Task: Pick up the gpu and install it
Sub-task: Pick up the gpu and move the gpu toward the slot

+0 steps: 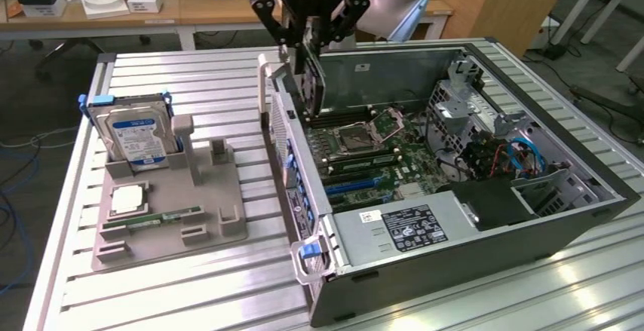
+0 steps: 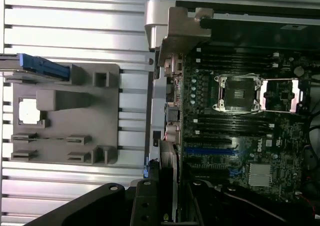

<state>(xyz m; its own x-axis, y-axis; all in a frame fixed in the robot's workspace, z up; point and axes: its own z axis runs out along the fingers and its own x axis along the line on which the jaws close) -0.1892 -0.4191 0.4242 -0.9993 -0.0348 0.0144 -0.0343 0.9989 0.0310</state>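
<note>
Exterior view: claw point(image 1: 314, 43) gripping gpu point(image 1: 318, 86) over case point(image 1: 453, 252) — wrist view: CPU socket point(image 2: 239, 92).

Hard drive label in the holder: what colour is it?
The hard drive label is blue and white; the exterior view shows it best.

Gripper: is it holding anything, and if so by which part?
Yes. The gripper holds the gpu by its upper edge; the card hangs on edge over the rear of the open computer case.
</note>
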